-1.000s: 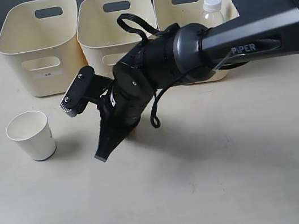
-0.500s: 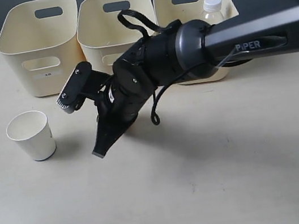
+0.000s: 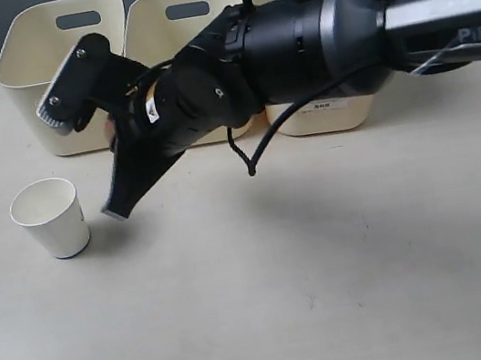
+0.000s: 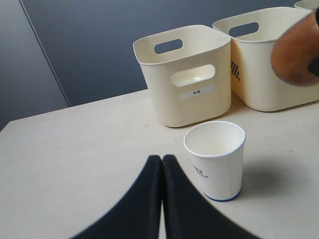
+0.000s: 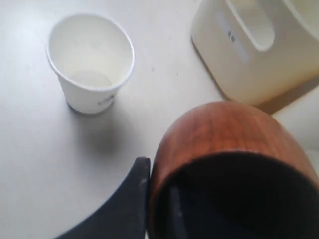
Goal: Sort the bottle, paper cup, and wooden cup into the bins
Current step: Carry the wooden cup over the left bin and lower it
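The white paper cup (image 3: 50, 218) (image 4: 217, 159) (image 5: 92, 62) stands upright on the table in front of the left bin (image 3: 61, 44). My right gripper (image 3: 121, 186) (image 5: 158, 174) is shut on the rim of the brown wooden cup (image 5: 224, 149) (image 4: 294, 50), one finger inside and one outside, held in the air near the left bin's front. In the exterior view the arm hides most of that cup. My left gripper (image 4: 162, 158) is shut and empty, held back from the paper cup, out of the exterior view. The bottle is hidden behind the right arm.
Three cream bins stand in a row at the table's back: the left bin (image 4: 184, 74) (image 5: 259, 50), the middle bin (image 3: 184, 9) (image 4: 264, 59) and the right bin (image 3: 322, 115). The bulky right arm (image 3: 309, 34) crosses in front of the middle and right bins.
My right arm has risen and swung left and back with the wooden cup, from the middle bin's front to the left bin's front. It now covers the bottle in the right bin.
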Tool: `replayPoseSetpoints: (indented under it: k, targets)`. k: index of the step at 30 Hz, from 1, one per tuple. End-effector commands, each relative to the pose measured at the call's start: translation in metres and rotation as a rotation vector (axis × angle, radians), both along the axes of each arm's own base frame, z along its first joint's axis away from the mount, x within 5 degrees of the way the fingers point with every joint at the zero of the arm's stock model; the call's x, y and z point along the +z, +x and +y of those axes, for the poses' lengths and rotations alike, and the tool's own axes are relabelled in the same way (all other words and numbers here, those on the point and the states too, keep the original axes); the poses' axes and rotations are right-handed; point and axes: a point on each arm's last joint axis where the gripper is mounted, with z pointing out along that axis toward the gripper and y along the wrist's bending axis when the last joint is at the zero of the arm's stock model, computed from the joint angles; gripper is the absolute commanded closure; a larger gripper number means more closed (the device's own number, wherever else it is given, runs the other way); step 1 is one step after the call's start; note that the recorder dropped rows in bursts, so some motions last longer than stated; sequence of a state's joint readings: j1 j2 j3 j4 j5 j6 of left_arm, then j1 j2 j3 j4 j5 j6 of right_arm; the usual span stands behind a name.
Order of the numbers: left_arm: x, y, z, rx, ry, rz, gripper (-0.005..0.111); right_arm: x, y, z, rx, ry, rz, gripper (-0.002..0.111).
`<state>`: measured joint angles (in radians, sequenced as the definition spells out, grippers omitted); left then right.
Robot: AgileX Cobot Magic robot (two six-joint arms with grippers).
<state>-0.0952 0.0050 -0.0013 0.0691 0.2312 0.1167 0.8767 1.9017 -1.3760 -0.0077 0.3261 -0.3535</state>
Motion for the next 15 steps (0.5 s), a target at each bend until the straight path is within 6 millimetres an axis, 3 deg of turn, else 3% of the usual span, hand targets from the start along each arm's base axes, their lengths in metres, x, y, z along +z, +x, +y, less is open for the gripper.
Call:
replayPoseSetpoints:
  k: [1,11,15]
  targets:
    - [0.0,0.0,0.0,-0.007,-0.003,-0.01,0.107,0.037,-0.007,0.005,0.032,0.132,-0.13,0.108]
    - [0.0,0.0,0.0,-0.007,-0.003,-0.01,0.107,0.105,0.0,0.013,0.026,0.305,-0.262,0.108]
    - [0.0,0.0,0.0,-0.007,-0.003,-0.01,0.107,0.136,0.011,0.027,0.025,0.39,-0.329,0.108]
